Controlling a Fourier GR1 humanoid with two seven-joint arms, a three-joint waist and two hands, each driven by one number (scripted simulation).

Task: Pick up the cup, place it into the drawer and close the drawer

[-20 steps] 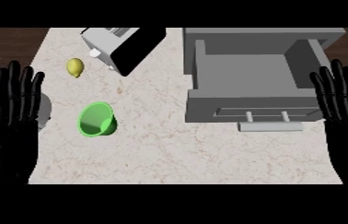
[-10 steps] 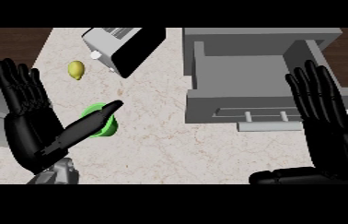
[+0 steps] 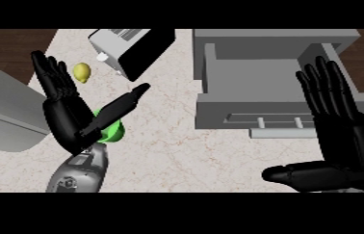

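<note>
A silver-and-black toaster (image 3: 131, 49) stands askew near the far edge of the pale marbled desk (image 3: 186, 149). A yellow lemon (image 3: 83, 72) lies near its left side, not touching it.

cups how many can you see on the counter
1: a green cup on the counter, at the view's left, mostly hidden behind the open left robot hand. The open drawer shows none inside; that hand could hide another.

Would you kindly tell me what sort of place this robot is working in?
Probably a kitchen: a toaster and a lemon sit on a pale stone-like counter, beside an open grey drawer.
</note>
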